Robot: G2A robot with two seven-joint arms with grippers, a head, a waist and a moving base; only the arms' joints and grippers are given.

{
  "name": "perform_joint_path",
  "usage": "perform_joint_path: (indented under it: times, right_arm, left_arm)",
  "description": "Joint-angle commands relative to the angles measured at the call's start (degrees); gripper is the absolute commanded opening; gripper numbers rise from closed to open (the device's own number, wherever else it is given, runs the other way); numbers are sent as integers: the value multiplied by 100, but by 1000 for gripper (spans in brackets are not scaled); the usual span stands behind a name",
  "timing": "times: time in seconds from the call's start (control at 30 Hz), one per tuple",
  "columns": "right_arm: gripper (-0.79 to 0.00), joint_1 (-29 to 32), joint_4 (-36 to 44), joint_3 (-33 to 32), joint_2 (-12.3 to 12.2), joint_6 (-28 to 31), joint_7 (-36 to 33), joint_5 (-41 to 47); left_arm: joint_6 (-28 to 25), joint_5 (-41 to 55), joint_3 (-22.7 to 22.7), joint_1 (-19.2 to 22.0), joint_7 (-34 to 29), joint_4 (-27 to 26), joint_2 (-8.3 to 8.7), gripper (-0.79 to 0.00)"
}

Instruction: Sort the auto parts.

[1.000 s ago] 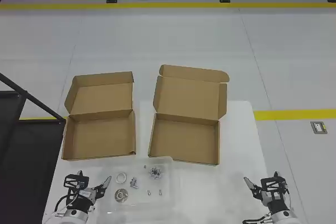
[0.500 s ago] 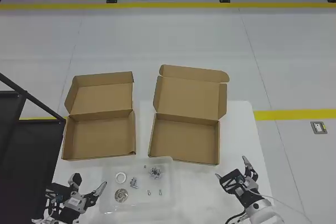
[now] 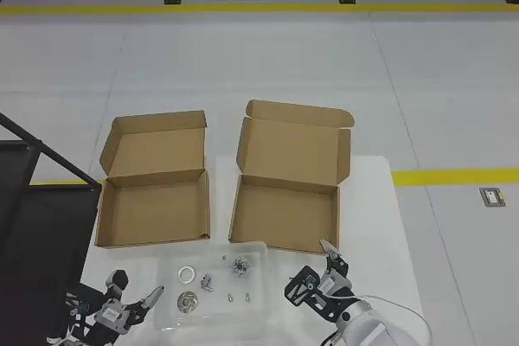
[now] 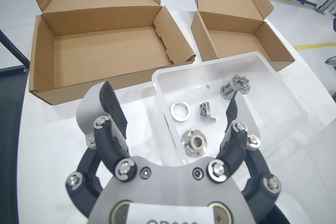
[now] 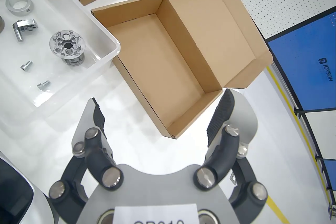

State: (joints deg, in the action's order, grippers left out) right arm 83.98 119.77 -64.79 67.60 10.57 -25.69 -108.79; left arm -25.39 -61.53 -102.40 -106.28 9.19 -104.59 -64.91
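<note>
the auto parts all lie in a clear tray (image 4: 199,63) at the near side of the white table (image 3: 372,199). in it there is a shiny ring (image 4: 180,111), and just beside the ring a little bent bracket (image 4: 206,112). near them, on the side closer to the robot, sits a round hub (image 4: 194,142) with a hole in the middle. a spiky wheel part (image 4: 236,86) sits toward the far right of the tray. a small bolt (image 5: 26,65) and a second small bolt (image 5: 43,84) lie near the wheel part, apart from each other.

behind the tray are two brown boxes with their lids up. the left box (image 3: 153,210) and the right box (image 3: 285,214) stand side by side, and both have nothing inside. the tray's far right corner is just beside the front wall of the right box.

the left gripper (image 4: 170,93) is by the tray's near left corner. its fingers are spread wide and it holds nothing. the right gripper (image 5: 161,99) is over the table just to the right of the tray, near the front of the right box. its fingers are spread wide too, with nothing in them
</note>
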Motion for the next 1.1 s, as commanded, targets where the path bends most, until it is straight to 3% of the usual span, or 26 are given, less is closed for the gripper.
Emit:
perform_joint_path:
  times: [0.0, 0.2, 0.4, 0.53, 0.67, 0.73, 1.07]
  right_arm:
    - [0, -1, 0, 1, 0, 1, -1, 0]
    - [0, -38, -74, 25, 8, 58, 136, 94]
    - [0, -682, -238, 534, 33, 1512, 945, 269]
    - [0, -1444, -652, 1029, 137, 2527, 923, 804]
    - [0, -2357, -1605, 1590, 337, 3360, 631, 1807]
    - [0, -2429, -1697, 1611, 357, 3349, 498, 1896]
    - [0, -2394, -1675, 1635, 358, 3199, 449, 1747]
  left_arm:
    - [-1, 0, 0, 0, 0, 0, 0, 0]
    - [32, 27, 5, 19, -24, -1, -3, 0]
    - [-75, 374, -105, 52, -156, 9, -3, 0]
    - [-291, 724, -202, 103, -366, 59, 8, 0]
    - [-505, 1179, -309, 141, -596, 129, 20, 0]
    - [-504, 1521, -341, 168, -840, 163, 23, 0]
    - [-504, 1521, -341, 168, -840, 163, 23, 0]
